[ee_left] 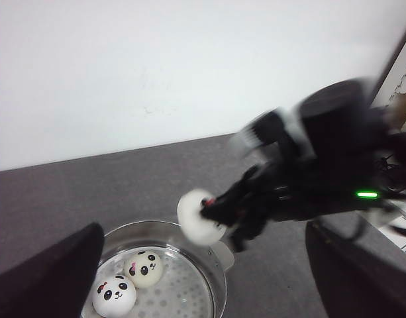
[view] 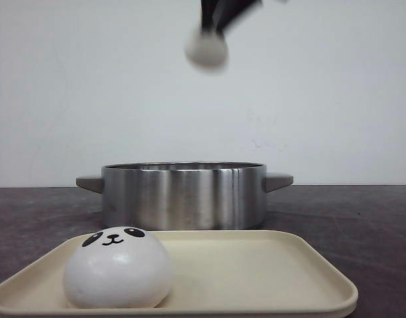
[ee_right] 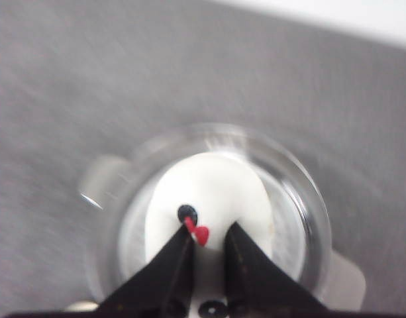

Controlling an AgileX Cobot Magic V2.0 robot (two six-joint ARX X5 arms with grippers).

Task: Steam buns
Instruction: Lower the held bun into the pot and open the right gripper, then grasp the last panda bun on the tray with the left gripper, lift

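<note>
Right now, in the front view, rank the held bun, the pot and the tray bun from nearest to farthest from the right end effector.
1. Held bun: gripped by the right end effector, high up.
2. Pot: below it, behind the tray.
3. Tray bun: lowest, front left.

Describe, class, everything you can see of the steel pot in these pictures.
The steel pot is a round, shiny, brushed-metal pot with straight walls and two stubby grey side handles. It stands upright on the dark table, just behind the cream tray. It has no lid on. Inside lies a perforated steamer plate carrying two panda-faced buns side by side. A third bun, blurred, hangs above the pot in the right gripper; it does not touch the pot.
</note>
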